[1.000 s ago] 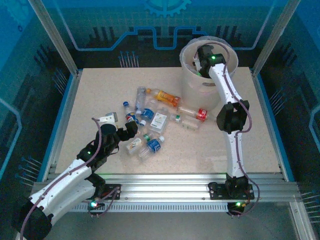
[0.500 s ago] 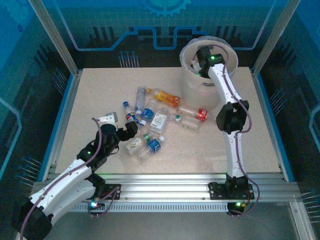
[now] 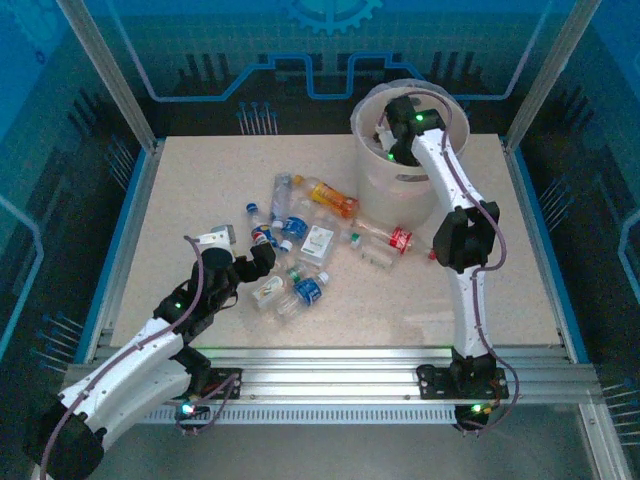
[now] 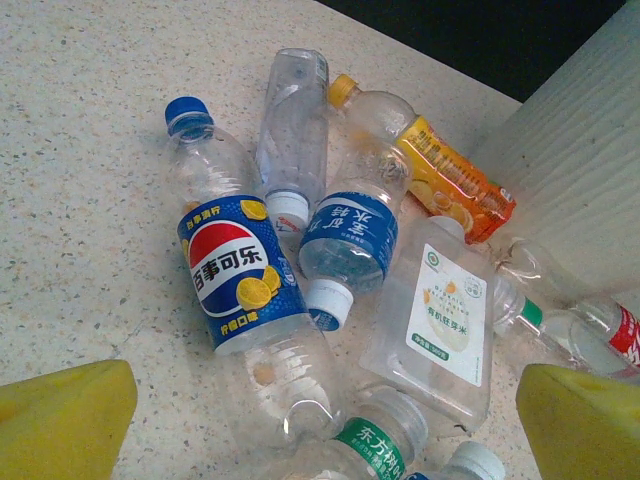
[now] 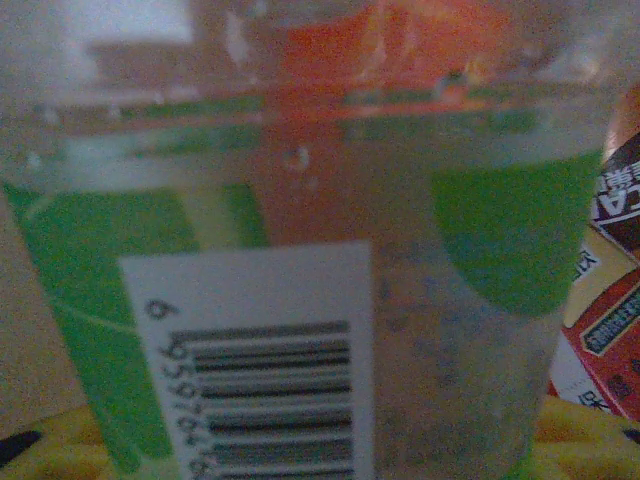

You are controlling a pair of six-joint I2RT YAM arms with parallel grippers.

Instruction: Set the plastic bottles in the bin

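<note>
Bottles (image 3: pixel 300 240) mostly lie heaped left of the bin (image 3: pixel 375 190); my right gripper (image 3: pixel 388 140) hangs inside it. Left gripper (image 4: pixel 320 385) gapes empty over the heap. Right one's letting go of a green-label bottle (image 5: pixel 300 250), red-label bottle (image 5: pixel 610 300) beside, so I'd say barely started.

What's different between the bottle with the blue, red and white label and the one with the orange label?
The blue-label bottle has a blue cap; the orange-label bottle has a yellow-orange cap. The orange-label bottle lies close to the bin, while the blue-label bottle lies farther left, away from it. Both are clear, capped and lying on their sides.
</note>
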